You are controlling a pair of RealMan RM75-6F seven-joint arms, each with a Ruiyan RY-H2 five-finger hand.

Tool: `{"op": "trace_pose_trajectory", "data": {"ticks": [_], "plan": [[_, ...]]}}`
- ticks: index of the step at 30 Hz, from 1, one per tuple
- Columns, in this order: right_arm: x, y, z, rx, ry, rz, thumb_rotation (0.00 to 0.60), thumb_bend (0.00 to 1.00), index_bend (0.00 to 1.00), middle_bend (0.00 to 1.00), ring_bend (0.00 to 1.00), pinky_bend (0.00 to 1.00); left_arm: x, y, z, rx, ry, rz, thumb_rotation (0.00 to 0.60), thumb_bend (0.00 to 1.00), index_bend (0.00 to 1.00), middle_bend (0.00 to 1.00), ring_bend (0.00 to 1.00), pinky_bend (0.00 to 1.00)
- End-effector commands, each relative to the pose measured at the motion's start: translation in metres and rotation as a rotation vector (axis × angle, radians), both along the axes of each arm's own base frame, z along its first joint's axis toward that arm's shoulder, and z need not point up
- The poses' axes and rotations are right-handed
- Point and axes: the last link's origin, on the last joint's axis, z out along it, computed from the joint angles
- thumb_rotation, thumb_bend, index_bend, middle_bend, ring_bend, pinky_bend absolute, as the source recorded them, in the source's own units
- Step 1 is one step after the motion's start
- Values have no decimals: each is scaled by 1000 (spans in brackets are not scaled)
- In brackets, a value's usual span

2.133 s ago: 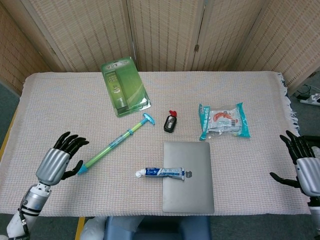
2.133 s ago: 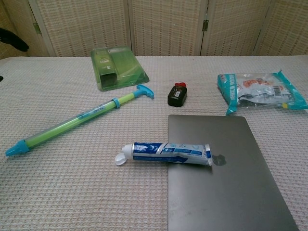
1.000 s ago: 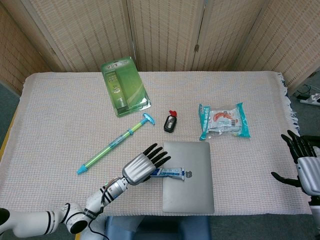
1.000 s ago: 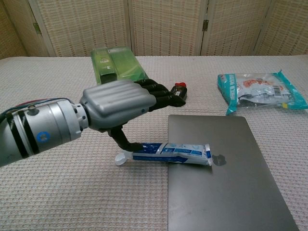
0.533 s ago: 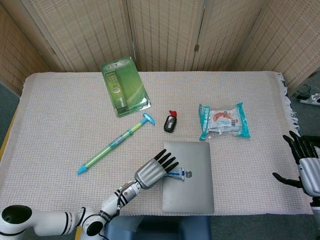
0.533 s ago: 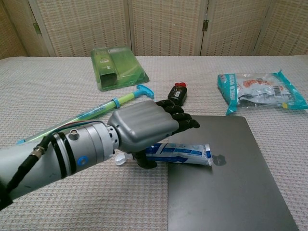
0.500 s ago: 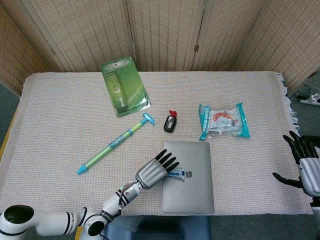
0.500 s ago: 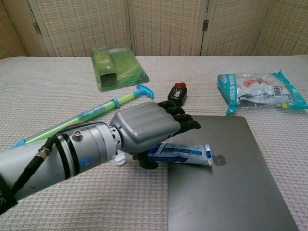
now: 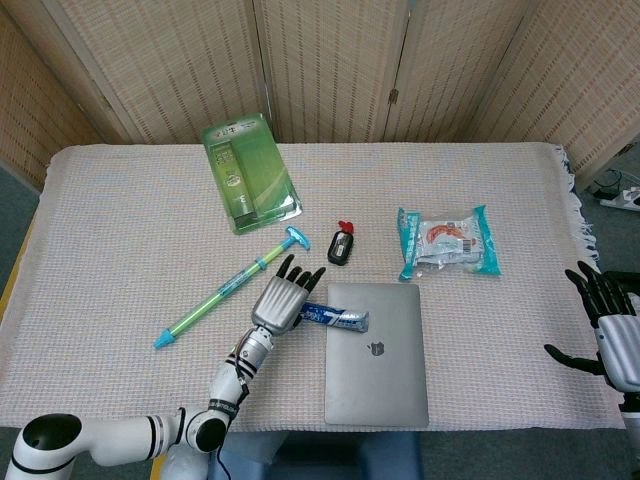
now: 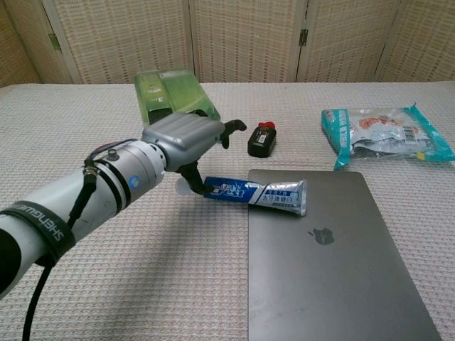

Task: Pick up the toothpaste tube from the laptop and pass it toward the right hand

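Left robot hand (image 10: 186, 139) open, right robot hand (image 9: 612, 330) spread.

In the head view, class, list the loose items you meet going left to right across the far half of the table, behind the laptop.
Green blister pack → black bottle with the red cap → teal snack packet.

Silver robot hand (image 10: 181, 138) — black fingers, white cabled forearm (image 10: 50, 213)
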Motion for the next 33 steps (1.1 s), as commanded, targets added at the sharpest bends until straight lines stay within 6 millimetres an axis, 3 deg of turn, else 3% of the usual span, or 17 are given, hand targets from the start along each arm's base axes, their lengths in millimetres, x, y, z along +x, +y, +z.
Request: {"op": "trace_pose_trajectory", "data": {"ticks": [1,6,8,13,19,25,33], "plan": [[0,0,0,1,0,3,600,141,0,0,0,0,-17,13,15,-27,-74,99,600,320,53,288,203,37],[0,-1,-2,6,0,4,600,140,0,0,0,0,-20,7,30,-112,-151,99,600,331,108,284,169,40],[1,-1,-2,6,-1,7,600,141,0,0,0,0,-16,1,31,-156,-154,76,600,408,140,269,149,36],[-1,-1,-2,4,-1,3,600,141,0,0,0,0,3,-15,24,-235,-143,-50,600,778,246,260,165,17],[-3,-1,-1,3,-2,-4,600,141,0,0,0,0,23,-20,5,-300,-90,-116,600,938,257,260,149,3],[-4,-1,0,3,0,-11,600,141,0,0,0,0,38,-11,-8,-302,-66,-74,596,1000,184,228,84,0],[-5,-2,-1,5,-2,-16,600,141,0,0,0,0,46,-8,-17,-319,-23,-33,450,1000,182,223,78,0]]}}
